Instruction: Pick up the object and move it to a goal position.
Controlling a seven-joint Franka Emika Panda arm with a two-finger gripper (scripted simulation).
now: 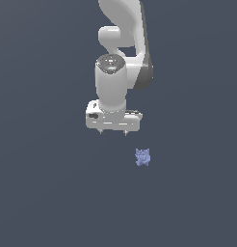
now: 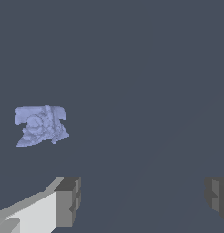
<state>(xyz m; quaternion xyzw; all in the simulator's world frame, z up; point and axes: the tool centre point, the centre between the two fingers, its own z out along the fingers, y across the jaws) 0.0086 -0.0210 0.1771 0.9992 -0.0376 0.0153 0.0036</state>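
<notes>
Figurine sits clear of the open jaws, approach not yet lined up

Figurine (image 1: 142, 157), your target, lies alone on the flat grey bench (image 1: 43, 202), just below and right of centre in the exterior view. It is a small periwinkle lump with spiky bits, much smaller than the white gripper (image 1: 113, 132) hanging above it. Nothing touches it.

Your gripper points straight down, and its two short fingertips show beneath the hand body. In the wrist view the grey pads (image 2: 67, 200) sit at opposite edges of the lower frame with bare bench between them, so the jaws stand wide apart and hold nothing. That spread suits a top-down grasp on a piece this small.

The figurine (image 2: 41, 126) appears at middle left of the wrist view, outside the gap between the pads. In the exterior view the gripper sits up and to the left of it. You would judge the reach as unfinished: the hand needs shifting over the figurine before descending. No goal marker is visible in either view.
</notes>
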